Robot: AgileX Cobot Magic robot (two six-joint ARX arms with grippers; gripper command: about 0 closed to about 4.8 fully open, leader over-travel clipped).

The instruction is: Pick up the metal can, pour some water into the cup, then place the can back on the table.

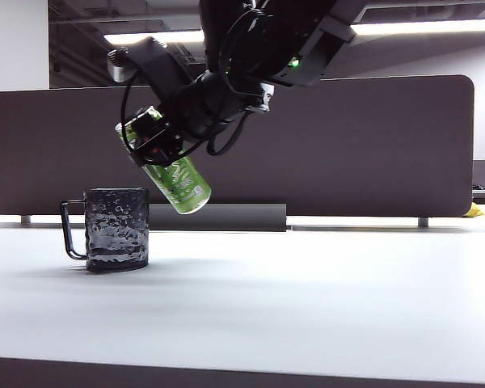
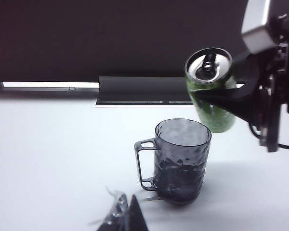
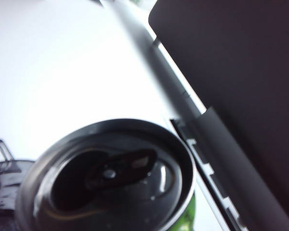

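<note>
Tilting in the air above the white table (image 1: pixel 307 307), the green metal can (image 1: pixel 176 183) is being gripped around its upper body by the right gripper (image 1: pixel 149 137), whose 2 black fingers are clamping it from opposite sides at a partly closed width set by the can. Its top end is leaning up and left in the exterior view while its silver base is hanging low, just beside and slightly below the rim of the cup (image 1: pixel 116 229). In the left wrist view the can's opened silver lid (image 2: pixel 208 65) is facing that camera, with the can body sitting above and behind the cup's far rim, not touching it. The right wrist view is showing the lid and its pull tab (image 3: pixel 120 171) up close. The dark dimpled cup is standing upright on the table, handle (image 1: pixel 69 230) pointing left in the exterior view. Behind both, a dark grey divider panel (image 1: pixel 372 145) is running across the table. The left gripper (image 2: pixel 124 217) is showing only as blurred tips near the cup, holding nothing; its opening is impossible to judge.
</note>
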